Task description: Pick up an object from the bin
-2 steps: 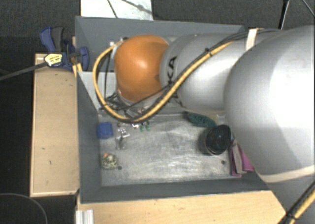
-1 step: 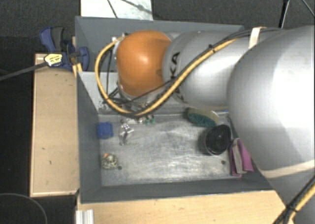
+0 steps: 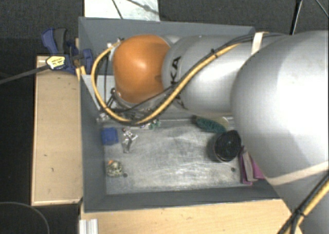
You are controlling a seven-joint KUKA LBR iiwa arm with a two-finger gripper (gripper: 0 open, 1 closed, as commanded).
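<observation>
My hand (image 3: 127,141) sits just beside the blue block (image 3: 108,136) (left in the bin (image 3: 175,162)), probably the nearest pick; clenched or released, I cannot tell.

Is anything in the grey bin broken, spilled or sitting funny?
Nothing looks broken or spilled. The small blue block, black round disc and dark green bristly piece lie loose in the grey metal bin. Only the pink flat piece seems propped on edge against its right wall.
</observation>
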